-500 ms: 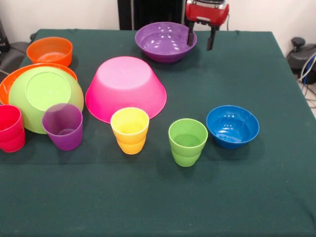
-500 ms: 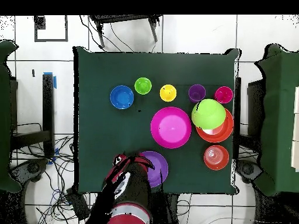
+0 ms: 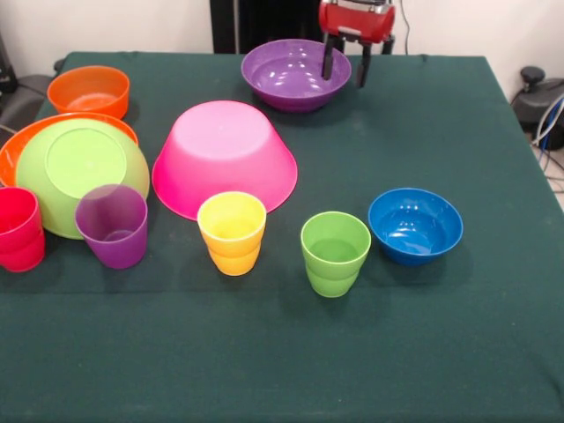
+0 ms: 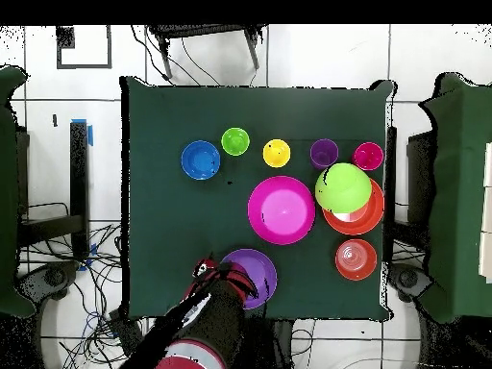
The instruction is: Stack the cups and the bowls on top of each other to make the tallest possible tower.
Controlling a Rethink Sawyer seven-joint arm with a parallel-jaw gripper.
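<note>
In the front view we saw the lime green bowl (image 3: 79, 172) inverted on the large orange bowl (image 3: 18, 145), far left of the gripper (image 3: 345, 66). The inverted pink bowl (image 3: 225, 157) lay nearer. The gripper hung open astride the purple bowl's (image 3: 291, 75) right rim.

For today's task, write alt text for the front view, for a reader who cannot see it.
A red gripper with open fingers hangs at the rim of an upright purple bowl on a green table. An inverted pink bowl sits mid-table; red, purple, yellow and green cups and a blue bowl line the front, and other bowls sit left.
</note>
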